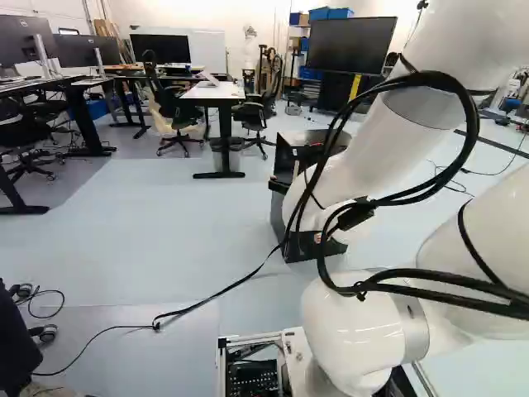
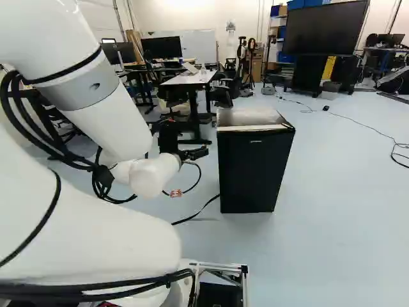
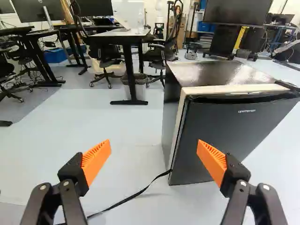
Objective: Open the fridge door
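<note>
The fridge [image 2: 246,117] is stood upright (its long axis vertical), with its door [image 2: 255,169] faced back toward the base [image 2: 244,280]. The fingers [image 3: 96,161] of the end effector [image 2: 192,153] are held apart.

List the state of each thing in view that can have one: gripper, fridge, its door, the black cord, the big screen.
Gripper: open, holding nothing.
Fridge: upright on the floor.
Fridge door: looks shut; a sliver of gap can't be ruled out.
Black cord: lying on the floor beside the fridge.
Big screen: dark.
</note>
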